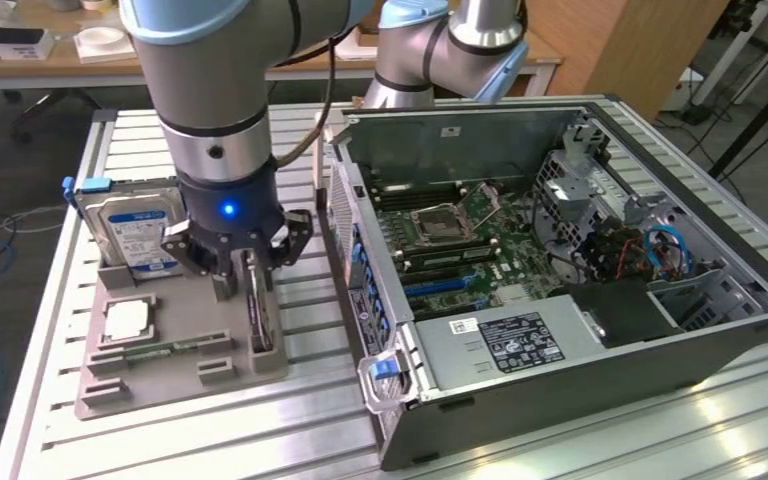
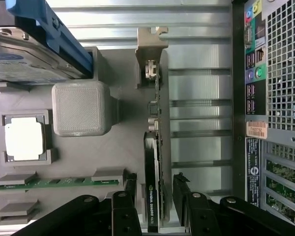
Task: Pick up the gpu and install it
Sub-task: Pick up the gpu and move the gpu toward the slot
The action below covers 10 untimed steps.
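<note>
Gripper (image 2: 155,183), jaws apart and not clamped, straddles gpu (image 2: 152,147) standing on edge in tray (image 1: 157,385) slot directly beneath, long axis near-to-far along the gap, on the exterior view's left of case (image 1: 598,340).

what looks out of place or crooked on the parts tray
Nothing stands out. The gpu stands straight on edge in its slot in the grey tray, with the open gripper straddling it. The hard drive, processor and memory stick sit squarely in their holders.
</note>
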Each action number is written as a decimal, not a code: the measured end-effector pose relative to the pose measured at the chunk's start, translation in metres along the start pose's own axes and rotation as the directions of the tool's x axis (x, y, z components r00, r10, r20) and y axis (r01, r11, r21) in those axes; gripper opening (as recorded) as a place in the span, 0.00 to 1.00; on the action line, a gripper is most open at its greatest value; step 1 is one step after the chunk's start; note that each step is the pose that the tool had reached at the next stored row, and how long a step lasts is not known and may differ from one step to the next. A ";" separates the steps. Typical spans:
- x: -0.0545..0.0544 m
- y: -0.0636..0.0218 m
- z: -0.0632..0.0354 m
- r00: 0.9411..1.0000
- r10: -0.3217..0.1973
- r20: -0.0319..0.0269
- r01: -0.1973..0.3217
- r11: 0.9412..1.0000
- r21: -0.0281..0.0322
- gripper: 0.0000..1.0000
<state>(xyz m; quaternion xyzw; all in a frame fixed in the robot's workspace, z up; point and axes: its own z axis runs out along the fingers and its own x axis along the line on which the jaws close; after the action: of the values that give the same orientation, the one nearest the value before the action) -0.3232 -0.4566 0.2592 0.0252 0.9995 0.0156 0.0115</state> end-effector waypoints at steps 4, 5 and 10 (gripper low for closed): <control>0.000 -0.0002 0.0074 1.000 0.000 0.000 0.000 1.000 0.000 0.43; 0.000 -0.0002 0.0092 1.000 0.000 0.000 0.000 1.000 0.000 0.43; 0.001 0.0029 0.0173 1.000 0.000 0.000 0.000 1.000 0.000 0.43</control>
<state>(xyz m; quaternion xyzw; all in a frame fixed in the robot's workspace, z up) -0.3233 -0.4531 0.2420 0.0252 0.9995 0.0156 0.0114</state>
